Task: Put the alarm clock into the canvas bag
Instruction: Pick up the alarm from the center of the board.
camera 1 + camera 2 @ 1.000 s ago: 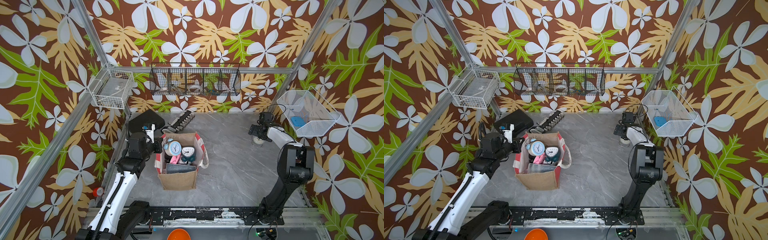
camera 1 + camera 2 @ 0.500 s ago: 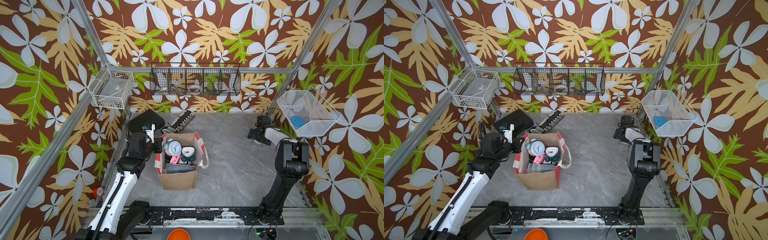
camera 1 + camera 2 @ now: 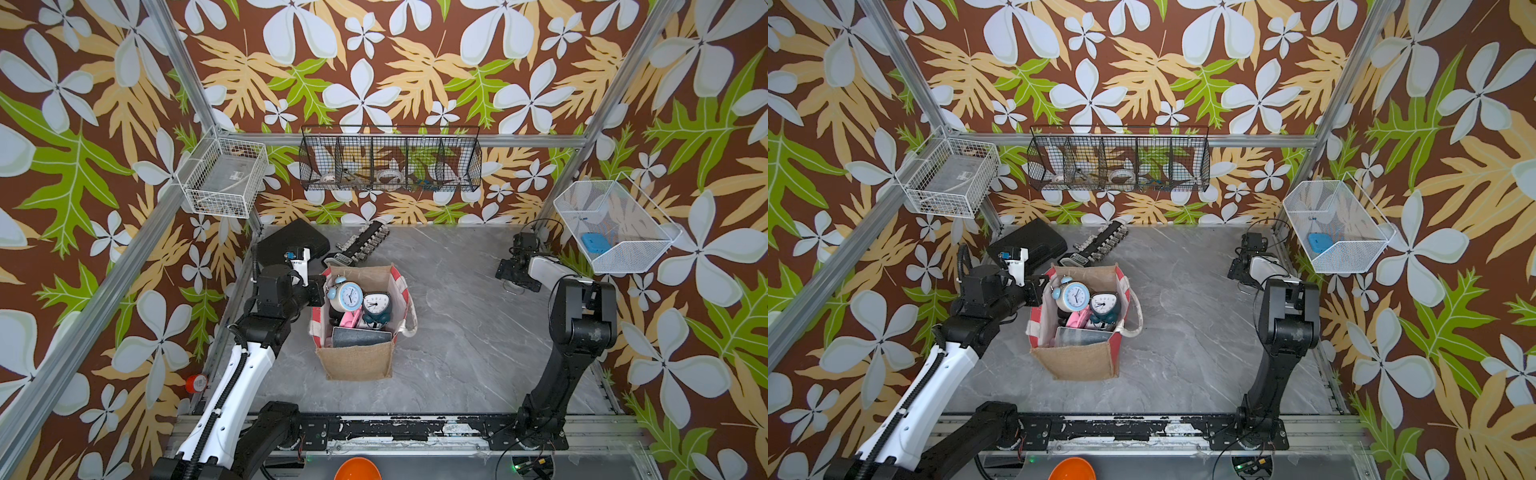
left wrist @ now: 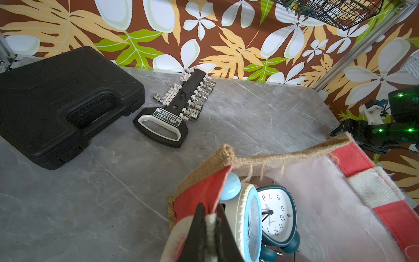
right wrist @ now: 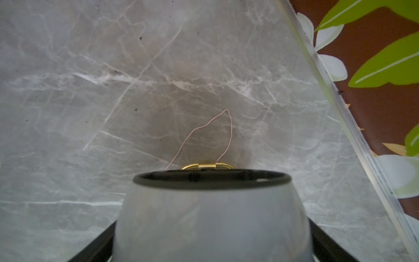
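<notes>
Left gripper: closed, pinching left rim of canvas bag, mid-table. Light-blue alarm clock: inside bag, just right of that gripper. Right gripper: far right, jaws wide astride grey domed object; grip indiscernible.

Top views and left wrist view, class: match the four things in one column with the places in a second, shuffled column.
Things
1. light blue alarm clock
2. socket holder
3. small blue object
4. left gripper

Places
a. shut on the edge of the canvas bag
b. in the white mesh basket on the wall
c. inside the canvas bag
d. lying beside the black plastic case

Pairs: 1-c, 2-d, 3-b, 4-a
</notes>
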`<action>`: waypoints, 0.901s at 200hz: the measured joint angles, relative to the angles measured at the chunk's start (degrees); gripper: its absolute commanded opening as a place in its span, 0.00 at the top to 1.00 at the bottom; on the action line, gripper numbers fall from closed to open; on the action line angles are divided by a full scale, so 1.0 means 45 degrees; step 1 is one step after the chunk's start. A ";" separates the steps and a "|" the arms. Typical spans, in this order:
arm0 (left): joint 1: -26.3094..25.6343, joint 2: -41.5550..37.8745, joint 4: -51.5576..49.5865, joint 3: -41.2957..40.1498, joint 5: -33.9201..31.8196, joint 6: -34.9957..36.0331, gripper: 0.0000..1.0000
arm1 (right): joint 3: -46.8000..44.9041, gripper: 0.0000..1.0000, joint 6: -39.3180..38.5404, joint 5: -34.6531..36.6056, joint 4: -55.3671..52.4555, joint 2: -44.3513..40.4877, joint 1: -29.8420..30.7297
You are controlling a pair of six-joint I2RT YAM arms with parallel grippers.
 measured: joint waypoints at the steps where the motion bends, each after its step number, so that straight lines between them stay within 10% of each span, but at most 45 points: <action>1: 0.0000 0.0000 0.0000 0.0000 0.0000 0.0000 1.00 | 0.0000 0.07 0.0000 0.0000 0.0000 0.0000 -0.0005; 180: 0.0000 -0.0005 0.0000 0.0000 -0.0024 0.0000 1.00 | -0.0165 0.24 -0.0238 -0.0729 -0.0835 -0.2701 0.0267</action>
